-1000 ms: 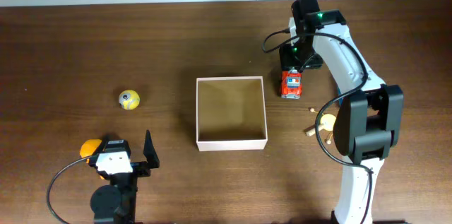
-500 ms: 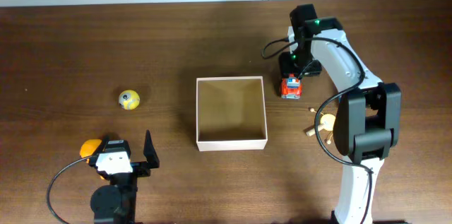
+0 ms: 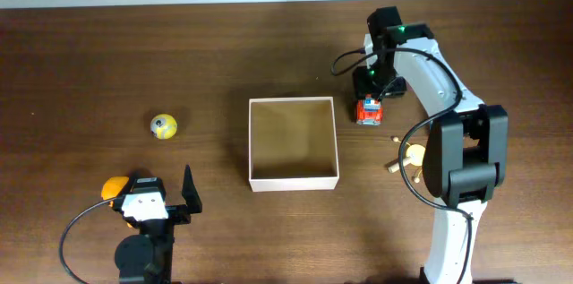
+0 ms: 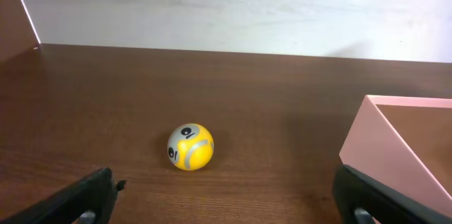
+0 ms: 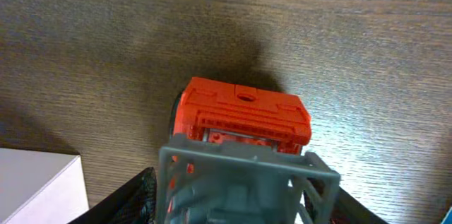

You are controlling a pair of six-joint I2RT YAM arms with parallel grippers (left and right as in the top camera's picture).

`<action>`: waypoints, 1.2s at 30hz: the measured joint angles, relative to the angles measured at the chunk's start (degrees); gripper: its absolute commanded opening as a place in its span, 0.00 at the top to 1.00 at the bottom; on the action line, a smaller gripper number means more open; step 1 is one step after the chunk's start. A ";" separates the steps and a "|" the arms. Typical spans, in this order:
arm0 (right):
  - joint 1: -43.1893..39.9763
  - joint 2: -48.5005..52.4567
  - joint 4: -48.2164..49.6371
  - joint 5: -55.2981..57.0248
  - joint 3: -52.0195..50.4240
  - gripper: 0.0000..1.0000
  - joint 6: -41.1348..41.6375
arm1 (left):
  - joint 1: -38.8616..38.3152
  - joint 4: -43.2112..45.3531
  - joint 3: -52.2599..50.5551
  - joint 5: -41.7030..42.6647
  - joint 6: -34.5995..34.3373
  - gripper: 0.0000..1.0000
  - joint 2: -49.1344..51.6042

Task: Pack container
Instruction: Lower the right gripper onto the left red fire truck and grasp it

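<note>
The container (image 3: 293,181), a shallow square white-walled box with a tan inside, sits mid-table and holds nothing. Its wall shows in the left wrist view (image 4: 367,155) and its corner shows in the right wrist view (image 5: 35,181). A red toy truck (image 3: 369,112) with a grey cage on its back stands just right of the container. My right gripper (image 3: 372,96) is down over the truck (image 5: 244,107), with its fingers (image 5: 244,196) part open around the grey cage. My left gripper (image 3: 154,187) is open and empty (image 4: 226,196) at the front left.
A yellow ball (image 3: 163,126) with grey markings lies left of the container, ahead of my left gripper (image 4: 190,147). An orange object (image 3: 112,186) sits beside the left arm. A yellow and wooden toy (image 3: 410,156) lies by the right arm's base.
My right gripper moved toward the front and lowered over the red truck, and is still moving. The truck, the container and the left arm have not moved.
</note>
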 measured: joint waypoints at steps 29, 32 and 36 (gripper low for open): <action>0.00 0.00 1.05 -0.42 -2.60 0.54 0.04 | 0.00 0.00 0.00 0.00 0.00 0.01 0.00; 0.00 0.00 0.37 -0.42 -2.38 0.54 0.04 | 0.00 0.00 0.00 0.00 0.00 0.01 0.00; 0.00 0.00 -1.60 -0.39 -1.05 0.54 0.02 | 0.00 0.00 0.00 0.00 0.00 0.01 0.00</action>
